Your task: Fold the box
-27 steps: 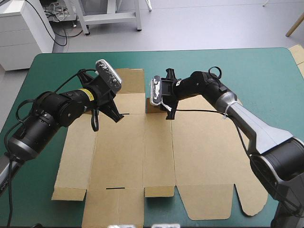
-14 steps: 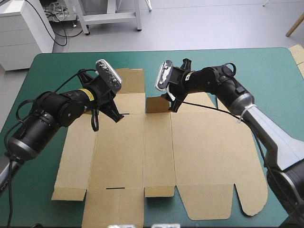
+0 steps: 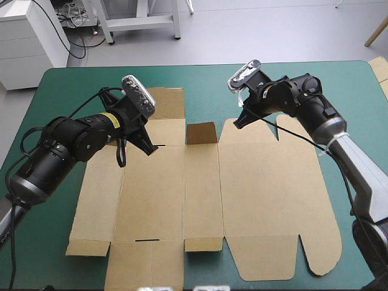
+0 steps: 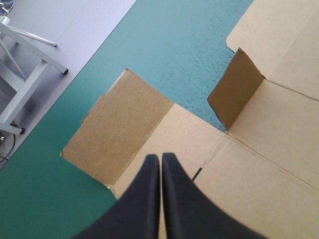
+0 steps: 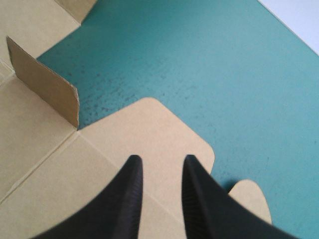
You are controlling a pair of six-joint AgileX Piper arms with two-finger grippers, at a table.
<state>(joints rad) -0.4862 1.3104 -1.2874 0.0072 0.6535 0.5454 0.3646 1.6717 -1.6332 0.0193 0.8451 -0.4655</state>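
The box (image 3: 242,194) lies flat on the table (image 3: 339,91), a flap (image 3: 201,133) upright at its far edge; left gripper (image 3: 150,147) pressed together, right gripper (image 3: 237,123) slightly spread.

The box (image 3: 200,200) lies flat on the middle of the table (image 3: 339,85), with one small flap (image 3: 201,133) standing upright at its far side. The left gripper (image 3: 150,147) is over the box's far part, left of that flap. The right gripper (image 3: 238,122) is over the far edge, just right of it.

L jaws together, R jaws apart
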